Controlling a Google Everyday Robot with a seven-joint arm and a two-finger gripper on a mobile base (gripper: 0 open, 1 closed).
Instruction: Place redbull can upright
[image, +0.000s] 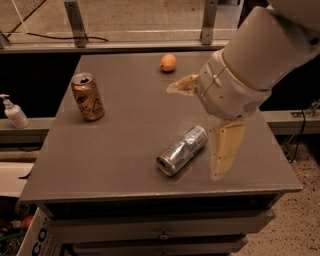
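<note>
The can (182, 150) lies on its side near the front of the table (125, 165), one end facing front-left, the other back-right. The gripper (193, 133) hangs just above it, empty, its fingers (226, 147) spread wide: one reaches left behind the can, the other points down just right of it.

The step in hand looks like the reach for the grasp. To do it well, turn the wrist so the fingers straddle the can across its width, not along its length, and lower both sides evenly, since a nudge from one finger will likely roll it. The thin, dented wall calls for a gentle squeeze. Grip near the middle, lift clear, tip it vertical, then set the base flat on bare table back from the front edge. The gold can (88, 97) and orange (168, 62) sit well apart and should not interfere
</note>
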